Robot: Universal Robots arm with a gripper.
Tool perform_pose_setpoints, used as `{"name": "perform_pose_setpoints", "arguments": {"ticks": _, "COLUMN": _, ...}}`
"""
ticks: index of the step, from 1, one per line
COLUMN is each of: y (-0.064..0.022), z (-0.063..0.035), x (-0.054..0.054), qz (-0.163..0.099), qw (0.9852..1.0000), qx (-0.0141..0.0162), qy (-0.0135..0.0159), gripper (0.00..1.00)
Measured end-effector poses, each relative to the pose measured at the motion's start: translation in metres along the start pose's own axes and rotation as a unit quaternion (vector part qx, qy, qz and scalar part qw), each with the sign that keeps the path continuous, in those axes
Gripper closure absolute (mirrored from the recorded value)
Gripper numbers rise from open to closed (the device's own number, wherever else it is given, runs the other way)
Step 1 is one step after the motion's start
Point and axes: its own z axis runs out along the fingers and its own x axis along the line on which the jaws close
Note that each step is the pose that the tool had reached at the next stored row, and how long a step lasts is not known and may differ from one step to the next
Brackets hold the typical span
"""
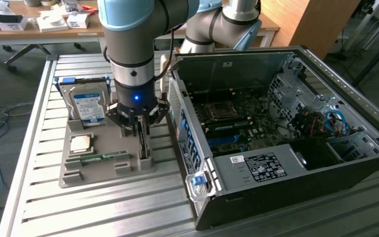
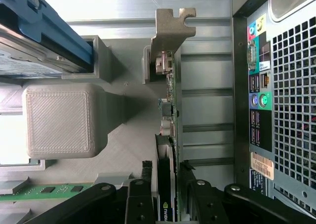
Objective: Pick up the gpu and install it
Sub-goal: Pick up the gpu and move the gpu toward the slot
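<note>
Straddling the gpu [image 1: 142, 148] where it stands on edge in its slot, the gripper [image 1: 140, 131] has its fingers apart.

Exterior view: the arm reaches down over a grey holder [image 1: 97, 170] on the slatted table [image 1: 77, 212], just to the exterior view's left of the open computer case [image 1: 275, 168]. A hard drive [image 1: 89, 104] stands at the holder's far end and a green memory stick [image 1: 97, 158] lies near its front. Wrist view: the gpu [image 2: 170, 110] runs between the two black fingers [image 2: 136, 199], one on each side with a narrow gap showing. Its tan metal bracket [image 2: 170, 29] is at the end away from the gripper [image 2: 167, 170], and the case's rear ports [image 2: 256, 100] are close beside it.
</note>
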Motion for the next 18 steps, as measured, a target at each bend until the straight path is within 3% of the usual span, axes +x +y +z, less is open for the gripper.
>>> {"name": "perform_pose_setpoints", "arguments": {"ticks": 1, "y": 0.0000, "z": 0.0000, "x": 0.0000, "qz": 0.000, "qw": 1.0000, "qx": 0.0000, "qy": 0.0000, "gripper": 0.65}}
{"name": "perform_pose_setpoints", "arguments": {"ticks": 18, "y": -0.0005, "z": 0.0000, "x": -0.0003, "qz": 0.005, "qw": 1.0000, "qx": 0.0001, "qy": -0.0002, "gripper": 0.65}}
